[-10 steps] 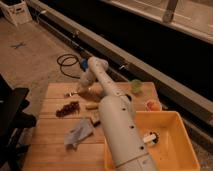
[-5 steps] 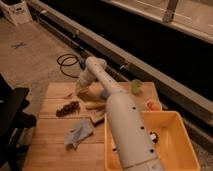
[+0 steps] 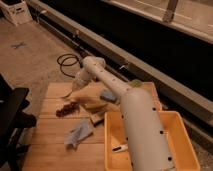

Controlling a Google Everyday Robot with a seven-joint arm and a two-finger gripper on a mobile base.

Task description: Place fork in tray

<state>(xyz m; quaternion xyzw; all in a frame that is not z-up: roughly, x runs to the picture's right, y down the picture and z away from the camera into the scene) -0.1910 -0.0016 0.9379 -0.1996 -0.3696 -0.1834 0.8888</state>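
Observation:
My gripper [image 3: 76, 88] hangs at the end of the long white arm, over the far left part of the wooden table. It is shut on the fork [image 3: 68, 94], a thin pale sliver that sticks out down and to the left, just above the table top. The tray [image 3: 180, 136], a big yellow tub, stands at the table's near right corner, well away from the gripper. My arm hides its middle.
A white brush with a black tip [image 3: 118, 148] lies in the tray. On the table lie a blue sponge [image 3: 107, 95], a yellowish oblong piece [image 3: 93, 103], a dark brown cluster [image 3: 67, 108] and a blue-grey cloth [image 3: 79, 133]. A black chair [image 3: 11, 120] stands at the left.
The gripper has drifted a little to the left over the table's far side, with the fork in it. The things on the table have stayed put.

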